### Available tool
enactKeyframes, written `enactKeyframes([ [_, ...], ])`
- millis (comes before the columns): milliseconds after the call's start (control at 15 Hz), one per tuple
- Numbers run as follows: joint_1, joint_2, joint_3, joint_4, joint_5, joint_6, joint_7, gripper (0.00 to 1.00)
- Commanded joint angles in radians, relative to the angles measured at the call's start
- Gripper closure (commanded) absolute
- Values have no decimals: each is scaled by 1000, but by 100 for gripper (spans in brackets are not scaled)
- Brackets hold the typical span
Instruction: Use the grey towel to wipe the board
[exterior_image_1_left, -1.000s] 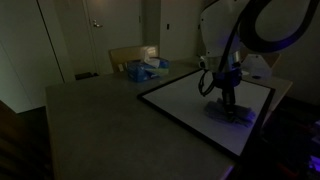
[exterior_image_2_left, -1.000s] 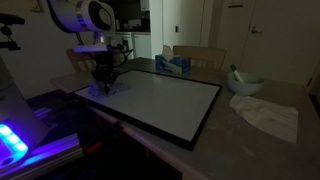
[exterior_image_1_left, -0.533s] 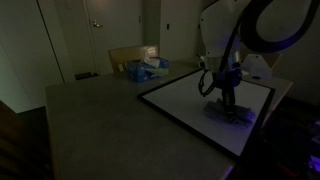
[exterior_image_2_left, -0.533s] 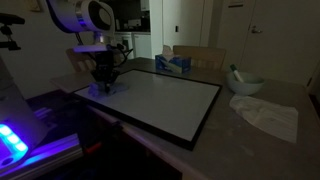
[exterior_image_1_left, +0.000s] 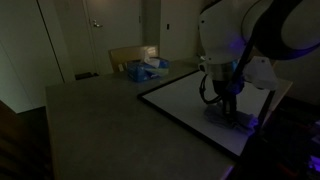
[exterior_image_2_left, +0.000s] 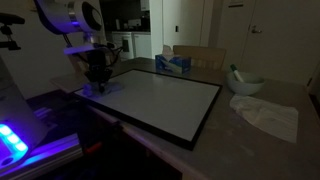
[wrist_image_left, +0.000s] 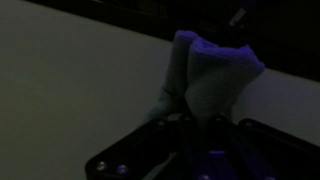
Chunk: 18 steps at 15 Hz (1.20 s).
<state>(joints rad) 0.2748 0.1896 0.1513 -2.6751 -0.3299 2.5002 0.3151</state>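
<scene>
Exterior views both show the table (exterior_image_1_left: 90, 110) in a dim room, with the board (exterior_image_2_left: 165, 95) lying flat on it. The arm (exterior_image_1_left: 240, 40) leans over one corner of the board, and the gripper (exterior_image_2_left: 97, 82) points down there at a tilt.

In the wrist view the fingers (wrist_image_left: 125, 158) are dark shapes at the bottom edge. They appear pinched on the towel (wrist_image_left: 215, 75), though the low light hides the contact itself. The towel bunches up from between them and spreads just ahead, lit bluish. Its lower folds seem to rest on the board directly under the fingertips.

The step in hand looks like the wipe itself, starting from this corner. To do it well, the fingers should hold an even downward press so the towel drags flat and does not roll up. Strokes should run in straight, overlapping lanes away from the fingers across the white surface beyond them. The grip needs to stay firm, since a bunched towel can slip out sideways. The fingertips should ride on the towel, not scrape the board's frame just beside them.
</scene>
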Motion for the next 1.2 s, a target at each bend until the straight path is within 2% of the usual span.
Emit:
enactKeyframes([
  [0, 37, -18, 1, -62, -27, 36, 140, 98],
  [200, 55, -30, 6, -93, -26, 76, 232, 98],
  [333, 53, -28, 15, -101, 10, 109, 250, 98],
  [600, 39, -11, 47, -92, 200, 169, 205, 98],
  [733, 49, -12, 51, -79, 227, 187, 210, 98],
  [933, 69, -7, 42, -67, 151, 240, 214, 98],
  [1133, 86, 13, 36, -64, 72, 338, 164, 98],
])
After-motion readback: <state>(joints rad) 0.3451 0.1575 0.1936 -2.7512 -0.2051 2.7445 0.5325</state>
